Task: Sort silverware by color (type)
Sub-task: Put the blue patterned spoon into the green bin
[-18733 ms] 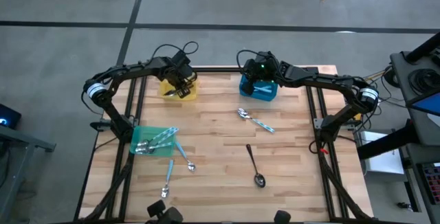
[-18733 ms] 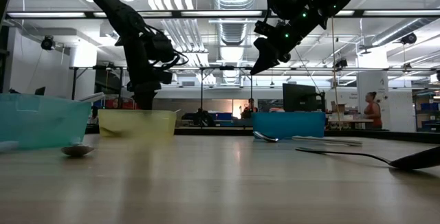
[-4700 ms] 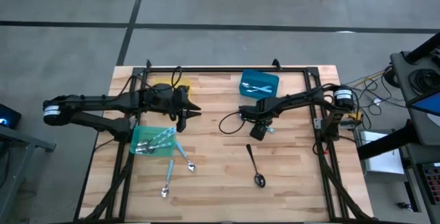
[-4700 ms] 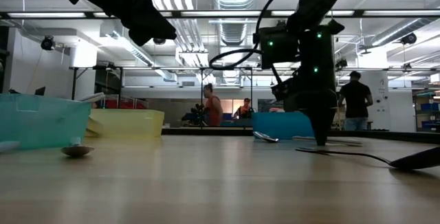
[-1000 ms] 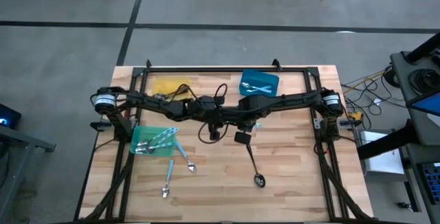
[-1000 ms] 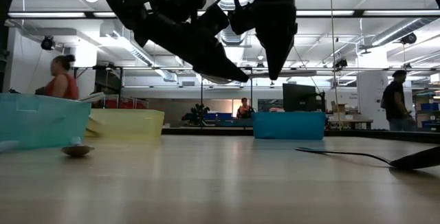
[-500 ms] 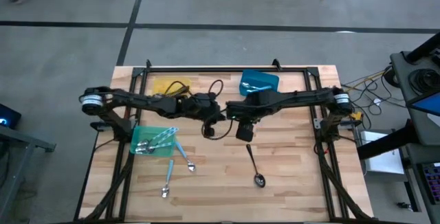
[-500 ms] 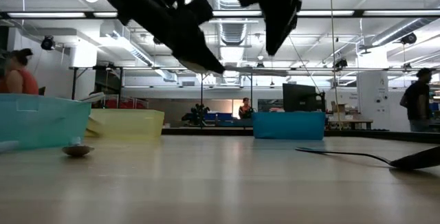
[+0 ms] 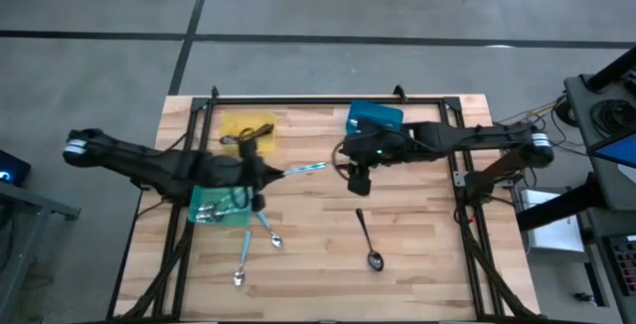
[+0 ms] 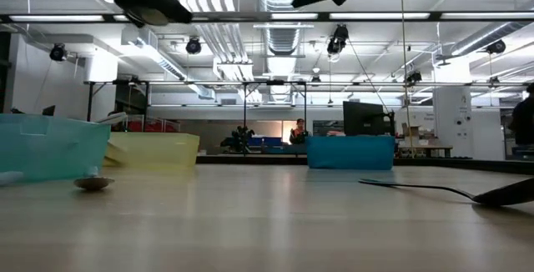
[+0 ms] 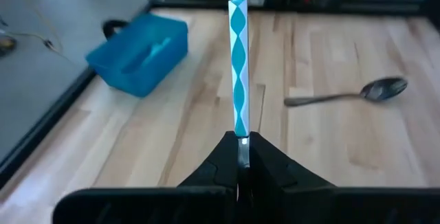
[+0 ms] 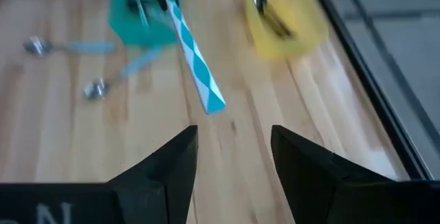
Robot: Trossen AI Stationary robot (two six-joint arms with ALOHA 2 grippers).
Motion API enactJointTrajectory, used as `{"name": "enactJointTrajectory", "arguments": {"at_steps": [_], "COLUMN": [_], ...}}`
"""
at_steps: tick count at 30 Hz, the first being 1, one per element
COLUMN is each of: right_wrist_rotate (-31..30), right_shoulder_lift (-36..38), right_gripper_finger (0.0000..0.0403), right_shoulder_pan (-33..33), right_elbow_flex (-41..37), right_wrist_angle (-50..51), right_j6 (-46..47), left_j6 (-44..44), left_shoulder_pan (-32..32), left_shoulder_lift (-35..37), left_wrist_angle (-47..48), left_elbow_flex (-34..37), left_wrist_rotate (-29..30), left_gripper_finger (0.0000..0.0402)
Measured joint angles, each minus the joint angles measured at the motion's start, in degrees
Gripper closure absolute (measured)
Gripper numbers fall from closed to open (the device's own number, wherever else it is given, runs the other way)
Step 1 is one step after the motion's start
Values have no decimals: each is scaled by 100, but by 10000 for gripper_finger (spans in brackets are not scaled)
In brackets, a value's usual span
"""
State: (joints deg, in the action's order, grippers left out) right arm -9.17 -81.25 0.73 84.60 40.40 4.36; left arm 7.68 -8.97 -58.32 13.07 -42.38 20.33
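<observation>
Silverware is scattered over the worktop (image 9: 417, 225), and one piece, a utensil with a blue-and-white patterned handle (image 9: 304, 170), is up in the air, pinched at one end by the left gripper (image 9: 266, 175) so that its handle juts out toward the middle of the worktop. The left gripper is clamped tight on it, high above the worktop to the right of the green bin (image 9: 221, 205), which holds several light blue-handled pieces. Two more blue-handled spoons (image 9: 253, 244) lie on the wood just beside that bin. A dark spoon (image 9: 367, 239) lies alone near the centre, well apart from them. The right gripper (image 9: 359, 178) hangs over the worktop near the blue bin (image 9: 375, 120), its fingers spread apart and holding nothing. The yellow bin (image 9: 245, 128) sits at the far edge with dark pieces inside.
</observation>
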Motion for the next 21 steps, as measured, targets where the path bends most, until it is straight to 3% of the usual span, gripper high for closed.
{"name": "enactJointTrajectory", "arguments": {"at_steps": [3,6,11,15,21], "right_wrist_rotate": [61,537,748,853,1379], "right_shoulder_lift": [258,289,-86,-547,-1233], "right_gripper_finger": [227,227,227,227,227], "right_shoulder_pan": [4,11,-1,-36,-26], "right_elbow_flex": [-855,-1821,-2859,-2976,-2633], "right_wrist_angle": [-1512,-3438,-6184,-7274,-7886], "right_j6": [-143,-529,-699,-855,-875], "left_j6": [279,355,480,570,535], "left_shoulder_pan": [-534,-1029,-1636,-1889,-1921], "left_shoulder_lift": [523,899,1377,1528,1551], "left_wrist_angle": [4,1,196,281,314], "left_elbow_flex": [266,497,732,833,847], "left_wrist_rotate": [729,1222,1533,1683,1734], "left_gripper_finger": [401,401,401,402,401]}}
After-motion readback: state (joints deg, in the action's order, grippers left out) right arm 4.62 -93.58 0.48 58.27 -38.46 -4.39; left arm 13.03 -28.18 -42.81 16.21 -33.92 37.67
